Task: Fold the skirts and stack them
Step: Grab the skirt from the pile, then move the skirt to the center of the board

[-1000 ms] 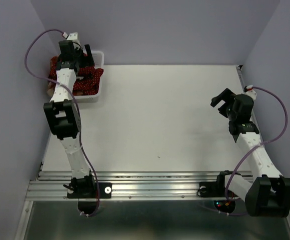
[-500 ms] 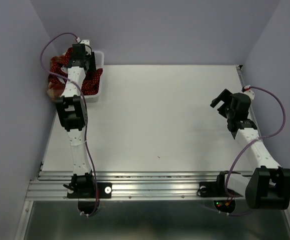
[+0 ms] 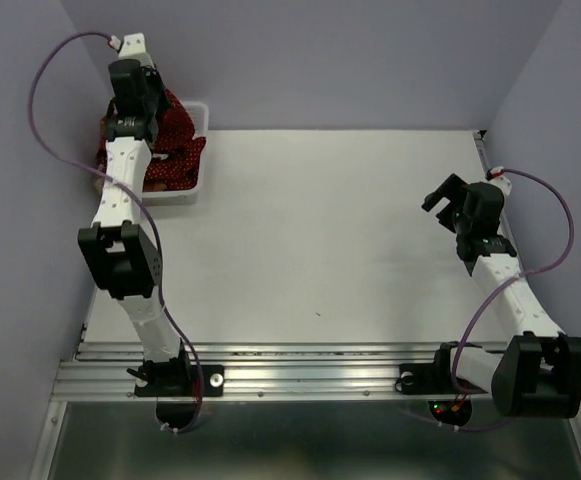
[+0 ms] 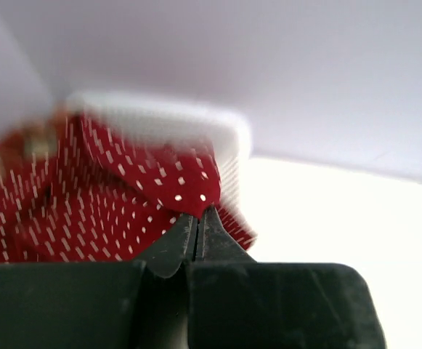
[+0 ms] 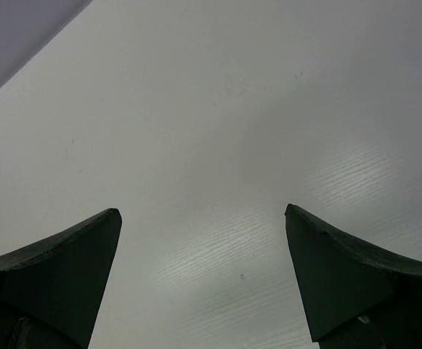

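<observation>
Closing within the last moment, the left tool (image 4: 198,213) has gone from spread wide to clenched. Its tips now pinch a fold of the dark red polka-dot skirt (image 4: 116,196), which lies bunched just ahead of and below it in the white mesh basket (image 3: 199,150). The arm has also risen, so I judge the first skirt is caught and ready to be drawn out onto the surface (image 3: 320,230). The right tool (image 5: 201,211) hangs fully spread and empty above the surface, well apart.
</observation>
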Controlling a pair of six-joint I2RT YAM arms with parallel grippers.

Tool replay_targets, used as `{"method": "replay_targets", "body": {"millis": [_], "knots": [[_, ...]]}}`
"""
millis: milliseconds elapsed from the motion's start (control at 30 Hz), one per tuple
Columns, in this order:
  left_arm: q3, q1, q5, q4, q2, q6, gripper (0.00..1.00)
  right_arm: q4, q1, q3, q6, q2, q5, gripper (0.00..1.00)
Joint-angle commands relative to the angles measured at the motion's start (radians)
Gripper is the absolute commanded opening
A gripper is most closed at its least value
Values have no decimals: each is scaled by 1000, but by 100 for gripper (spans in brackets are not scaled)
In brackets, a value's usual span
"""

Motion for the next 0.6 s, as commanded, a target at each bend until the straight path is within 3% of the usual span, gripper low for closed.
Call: {"method": "replay_targets", "body": {"millis": [0,133,300,567], "knots": [[-53,-13,217,341,-319,-128,0,67,1,1,14,-81,-6,100],[-96,-43,422,522,-419,-255,0,116,1,-39,24,-140,-3,100],[33,-158,621,625,-417,-370,0,149,1,-74,35,-236,1,100],[367,-366,662,689,-238,-519,0,149,1,-90,49,-316,-43,100]]}}
